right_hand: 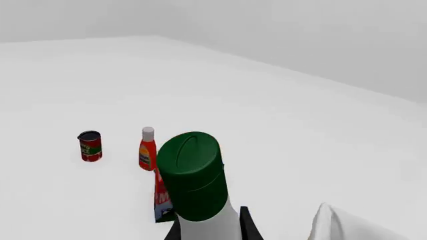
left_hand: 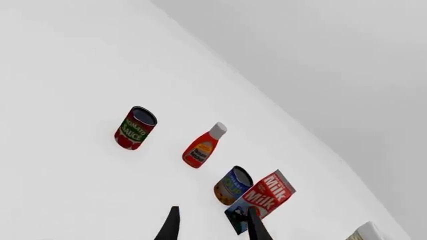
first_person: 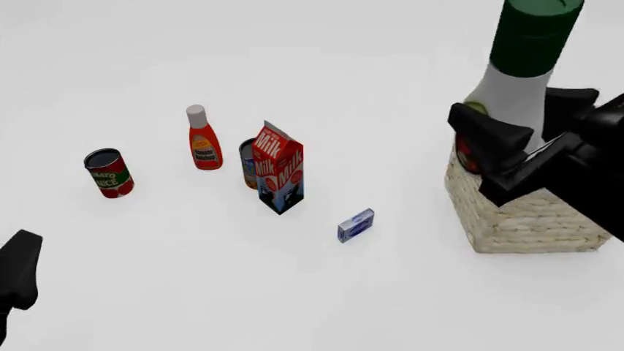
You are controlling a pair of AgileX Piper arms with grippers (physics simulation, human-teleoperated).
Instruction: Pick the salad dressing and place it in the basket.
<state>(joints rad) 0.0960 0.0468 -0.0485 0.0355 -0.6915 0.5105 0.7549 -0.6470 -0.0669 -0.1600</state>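
Observation:
The salad dressing [first_person: 524, 51], a white bottle with a dark green cap, is upright at the right of the front view. My right gripper [first_person: 527, 123] is shut on its white body, over the left side of the wicker basket [first_person: 531, 216]. The bottle's base is hidden inside the basket. In the right wrist view the green cap [right_hand: 192, 175] fills the foreground between two dark fingers [right_hand: 248, 226], with the basket's white lining [right_hand: 333, 222] beside it. My left gripper [first_person: 20, 269] sits low at the near left; its fingers [left_hand: 170, 226] are spread apart and hold nothing.
On the table stand a tomato sauce can [first_person: 108, 173], a red bottle with a white cap [first_person: 203, 140], a blue can [first_person: 248, 162] behind a milk carton [first_person: 280, 170], and a small blue box [first_person: 356, 224] lying nearer the basket.

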